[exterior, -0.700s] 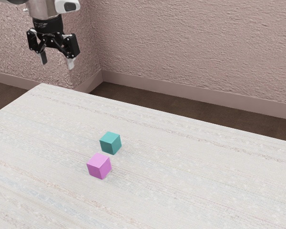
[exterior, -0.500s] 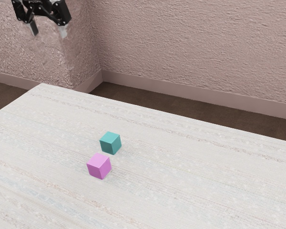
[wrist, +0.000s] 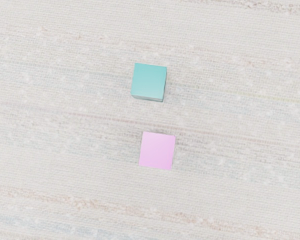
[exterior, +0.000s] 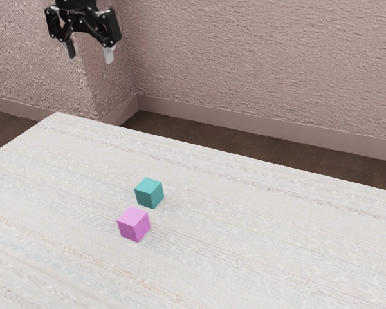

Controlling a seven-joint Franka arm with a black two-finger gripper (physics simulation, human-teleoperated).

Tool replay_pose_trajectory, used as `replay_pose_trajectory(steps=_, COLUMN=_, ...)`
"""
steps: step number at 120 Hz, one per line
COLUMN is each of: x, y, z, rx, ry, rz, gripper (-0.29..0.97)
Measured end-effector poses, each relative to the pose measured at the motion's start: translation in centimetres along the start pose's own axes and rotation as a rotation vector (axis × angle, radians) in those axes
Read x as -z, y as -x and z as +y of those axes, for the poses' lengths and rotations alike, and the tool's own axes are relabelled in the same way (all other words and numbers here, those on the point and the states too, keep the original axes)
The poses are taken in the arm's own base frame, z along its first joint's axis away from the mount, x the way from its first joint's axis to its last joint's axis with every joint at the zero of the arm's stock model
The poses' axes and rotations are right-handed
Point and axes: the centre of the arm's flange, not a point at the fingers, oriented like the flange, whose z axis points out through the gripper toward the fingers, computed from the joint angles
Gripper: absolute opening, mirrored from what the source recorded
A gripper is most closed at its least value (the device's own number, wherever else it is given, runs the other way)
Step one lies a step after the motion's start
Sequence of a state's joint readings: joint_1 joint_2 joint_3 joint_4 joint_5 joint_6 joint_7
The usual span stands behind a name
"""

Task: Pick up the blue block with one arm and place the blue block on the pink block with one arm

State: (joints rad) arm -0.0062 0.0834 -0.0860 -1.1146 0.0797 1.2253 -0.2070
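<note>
Exterior view: tool [exterior: 89, 56] shifted toward exterior view's right.

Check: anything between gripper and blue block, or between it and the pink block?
Nothing visible. The open gripper hangs high, only air down to the blue block; the pink block sits close beside it, apart, top bare.

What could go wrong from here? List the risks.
The blue block sits close beside the pink block, a narrow gap between them; the open jaws coming down could knock the pink one.
The jaws hang high, far from both blocks; a long descent may land off-centre.
The pink block's top looks no wider than the blue block; a skewed placement could topple.
</note>
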Motion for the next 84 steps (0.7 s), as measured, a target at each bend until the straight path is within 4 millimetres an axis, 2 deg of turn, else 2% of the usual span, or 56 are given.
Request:
replay_pose_trajectory(steps=11, x=-0.9, y=-0.7, z=0.1, rx=-0.001, ry=-0.002, rz=-0.001, gripper=0.68)
replay_pose_trajectory(steps=25, x=-9.0, y=-2.7, z=2.8, rx=-0.045, ry=-0.023, rz=-0.096, gripper=0.68)
replay_pose_trajectory(steps=33, x=-13.8, y=-3.5, z=3.3, rx=-0.052, ry=-0.034, rz=-0.141, gripper=0.68)
replay_pose_trajectory(steps=37, x=-15.6, y=-3.7, z=3.3, rx=-0.054, ry=-0.036, rz=-0.149, gripper=0.68)
replay_pose_trajectory(steps=60, x=-23.5, y=-4.2, z=3.9, rx=-0.064, ry=-0.025, rz=-0.121, gripper=0.68)
replay_pose_trajectory(steps=69, x=-26.3, y=-4.3, z=3.4, rx=-0.050, ry=-0.004, rz=-0.108, gripper=0.68)
replay_pose_trajectory(steps=84, x=-29.1, y=-5.6, z=2.5, rx=-0.045, ry=0.015, rz=-0.059, gripper=0.68)
